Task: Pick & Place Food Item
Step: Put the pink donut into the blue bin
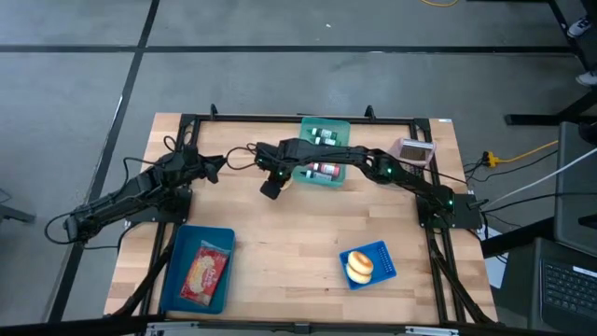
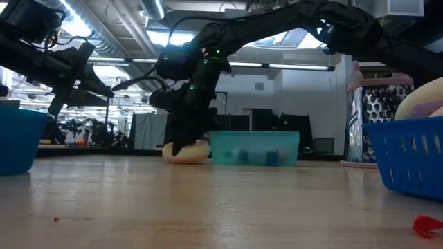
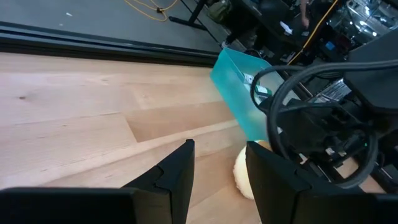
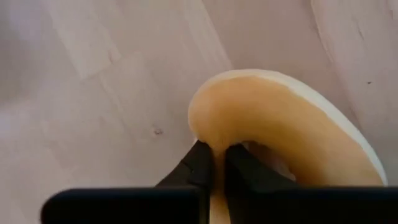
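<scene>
R pincer [image 4: 213, 163] nips 1 bagel [image 4: 292, 124]; 2 more in basket [image 1: 381, 254].

The high view looks straight down on the whole wooden table [image 1: 298, 233]; the low view sits at tabletop level, facing across it into the room. Both share the teal bin [image 1: 322, 149]. The left wrist view looks obliquely toward that bin, and the right wrist view presses close above the bun [image 4: 292, 130]
</scene>
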Available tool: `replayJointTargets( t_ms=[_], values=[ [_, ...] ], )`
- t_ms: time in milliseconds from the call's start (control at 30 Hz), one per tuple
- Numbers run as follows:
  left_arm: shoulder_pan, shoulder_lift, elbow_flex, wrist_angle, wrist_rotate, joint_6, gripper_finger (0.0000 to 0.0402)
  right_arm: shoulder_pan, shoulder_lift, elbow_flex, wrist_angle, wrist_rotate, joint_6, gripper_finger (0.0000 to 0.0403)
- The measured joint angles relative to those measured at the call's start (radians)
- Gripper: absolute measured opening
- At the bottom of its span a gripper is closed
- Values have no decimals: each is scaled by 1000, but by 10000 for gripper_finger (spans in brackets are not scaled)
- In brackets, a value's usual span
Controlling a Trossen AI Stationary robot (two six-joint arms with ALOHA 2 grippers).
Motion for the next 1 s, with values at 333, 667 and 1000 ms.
replayJointTargets(
  t_ms=[333, 667, 1000],
  values=[
    [0, 0, 0, 0, 4, 0, 139, -5, -16, 8, -9, -32, 19, 13],
    [0, 0, 0, 0, 4, 1, 139, -4, -78, 12, 20, -49, 26, 13],
    [0, 0, 0, 0, 13, 2, 139, 16, -178, 12, 199, -201, 131, 13]
  ],
)
